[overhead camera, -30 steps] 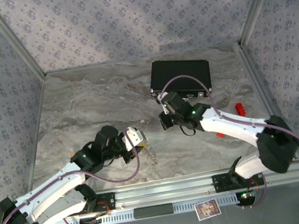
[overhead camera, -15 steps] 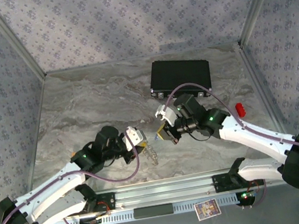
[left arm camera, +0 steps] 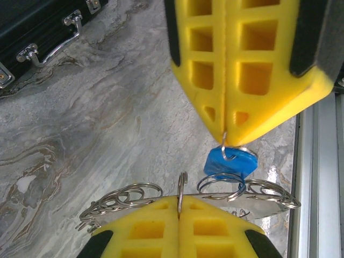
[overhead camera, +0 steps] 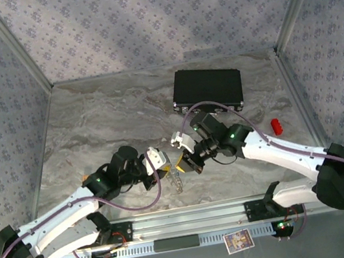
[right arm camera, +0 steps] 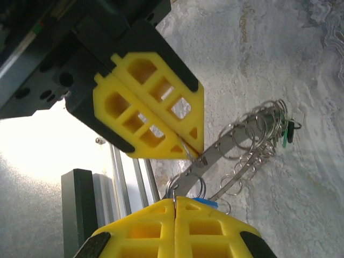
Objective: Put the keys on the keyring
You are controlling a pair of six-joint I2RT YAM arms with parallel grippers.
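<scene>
Over the table [overhead camera: 92, 122], tip to tip: keyring [left arm camera: 134, 194] pinched in left gripper [left arm camera: 180, 200], lying crosswise; blue key [left arm camera: 231, 162] pinched in right gripper [left arm camera: 226, 129], dangling right at its loops; green key [right arm camera: 286, 133] at its far end.

From above, the keyring [overhead camera: 176, 180] was too small to read. In the left wrist view the blue key [left arm camera: 231, 163] had its blade out of sight and the case [left arm camera: 32, 27] ran off the corner. The right gripper [right arm camera: 176, 201] covered most of that key; the green key [right arm camera: 285, 138] was a speck.
</scene>
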